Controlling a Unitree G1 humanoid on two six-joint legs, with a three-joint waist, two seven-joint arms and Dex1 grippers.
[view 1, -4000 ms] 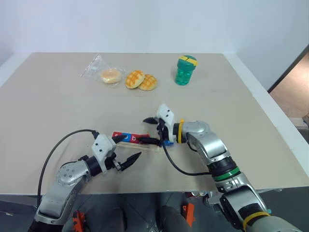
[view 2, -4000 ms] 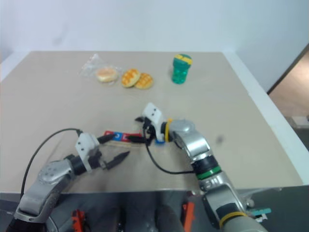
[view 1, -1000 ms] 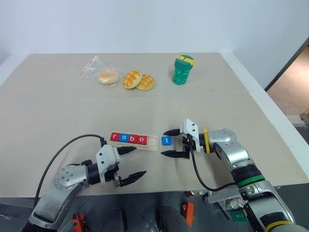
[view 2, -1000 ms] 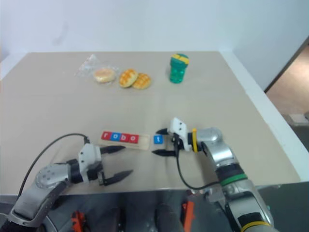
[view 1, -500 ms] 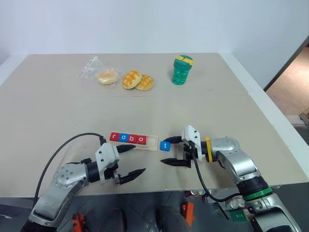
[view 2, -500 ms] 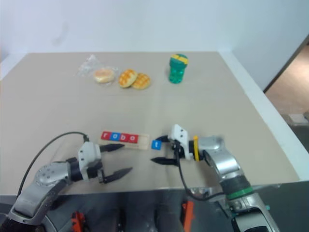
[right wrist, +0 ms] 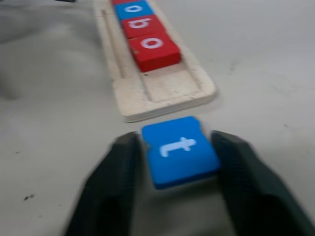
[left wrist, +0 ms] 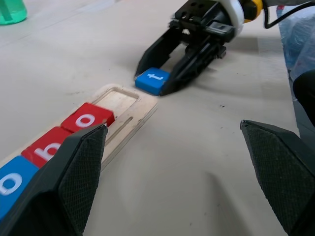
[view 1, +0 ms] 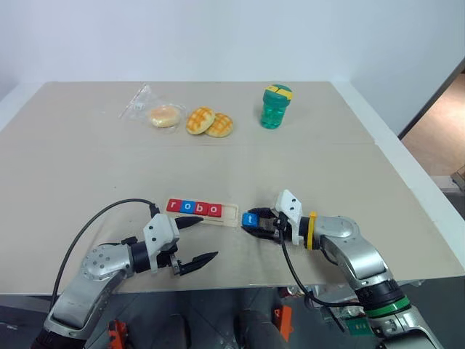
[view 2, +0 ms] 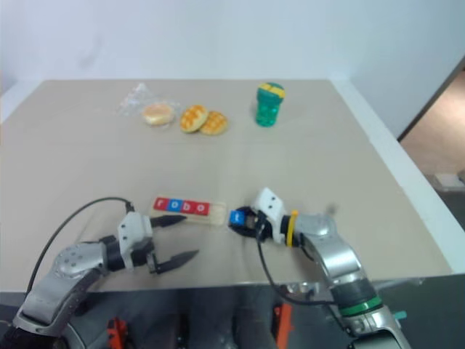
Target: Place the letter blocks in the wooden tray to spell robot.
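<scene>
Four letter blocks, red r (view 1: pixel 173 206), blue o (view 1: pixel 188 207), red b (view 1: pixel 201 209) and red o (view 1: pixel 214 210), lie in a row in the wooden tray (view 1: pixel 229 213). The tray's right end slot (right wrist: pixel 170 83) is bare. A blue t block (view 1: pixel 249 218) lies flat on the table just off that end. My right gripper (view 1: pixel 246 222) is shut on the t block, one finger (right wrist: pixel 115 177) against each side. My left gripper (view 1: pixel 210 238) stands open in front of the tray, holding nothing.
At the table's far side stand a green container (view 1: pixel 277 105), two golden buns (view 1: pixel 209 121) and a bagged bun (view 1: pixel 161 114). A black cable (view 1: pixel 94 222) loops from my left arm. The table's right edge (view 1: pixel 418 193) lies beyond my right arm.
My right gripper's fingers, wide apart on either side of the t block a second ago, have closed onto it. The left gripper has stayed where it was, open.
</scene>
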